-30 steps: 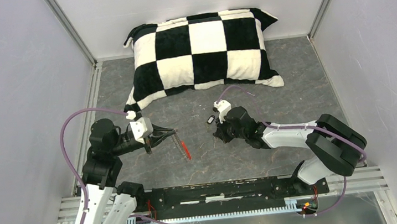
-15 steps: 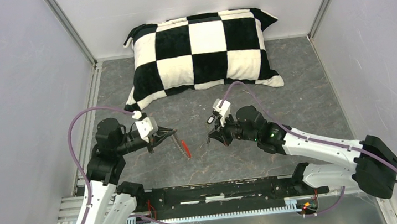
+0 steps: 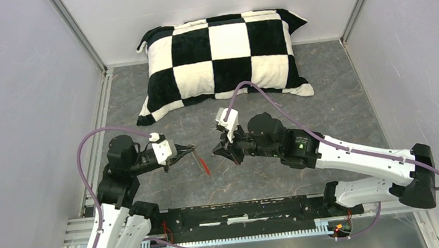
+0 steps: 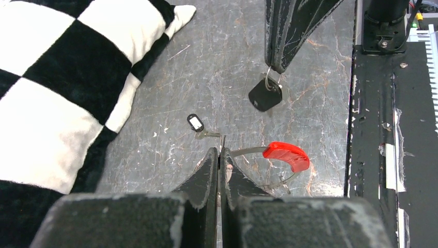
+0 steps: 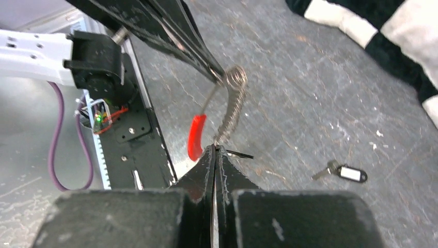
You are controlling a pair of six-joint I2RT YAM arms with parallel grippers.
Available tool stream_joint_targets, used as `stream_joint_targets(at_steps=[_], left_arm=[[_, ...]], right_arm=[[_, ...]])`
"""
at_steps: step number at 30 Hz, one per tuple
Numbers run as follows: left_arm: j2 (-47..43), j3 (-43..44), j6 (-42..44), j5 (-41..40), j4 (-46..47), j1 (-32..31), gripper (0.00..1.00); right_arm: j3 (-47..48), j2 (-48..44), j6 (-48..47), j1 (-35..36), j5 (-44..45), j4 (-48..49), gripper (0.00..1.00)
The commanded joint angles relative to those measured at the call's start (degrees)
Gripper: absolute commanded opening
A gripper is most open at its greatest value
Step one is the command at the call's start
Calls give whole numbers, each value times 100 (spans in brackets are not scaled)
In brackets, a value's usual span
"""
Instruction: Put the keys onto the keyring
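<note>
My left gripper (image 3: 190, 147) (image 4: 220, 151) is shut on the wire of the keyring (image 5: 231, 106), a silvery coil with a red sleeve (image 4: 287, 155) (image 3: 205, 165), held well above the grey floor. My right gripper (image 3: 215, 151) (image 5: 214, 148) is shut on one key; its black head (image 4: 265, 95) hangs below the fingertips (image 4: 274, 64) in the left wrist view. This key is close to the right of the keyring, apart from it. The second key (image 4: 195, 123) (image 5: 345, 172), with a white label on its black head, lies flat on the floor beyond the keyring.
A black-and-white checkered pillow (image 3: 225, 55) lies at the back. A black base rail (image 3: 244, 210) runs along the near edge. Grey walls with metal posts close in the left, right and back.
My right arm has swung left with the key, from beside the lying key to just right of the keyring. My left gripper has lowered slightly, still holding the keyring.
</note>
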Motion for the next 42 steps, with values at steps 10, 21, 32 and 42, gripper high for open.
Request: stream_joint_targets(at_steps=[10,21,32,42], left_arm=[[-524,-111,630,493,216,9,2],[-736,-119,859,671,138,9,2],[-798,-73,845,682,132,9,2],[-840,-30,1102,820,-100,9,2]], right_arm=[[413,553,332,210,-412,933,1],[397,668,528,211,-598,1346,1],[389,722,608,215,-328,1245,1],[286,691,761,140,-171,1240,1]])
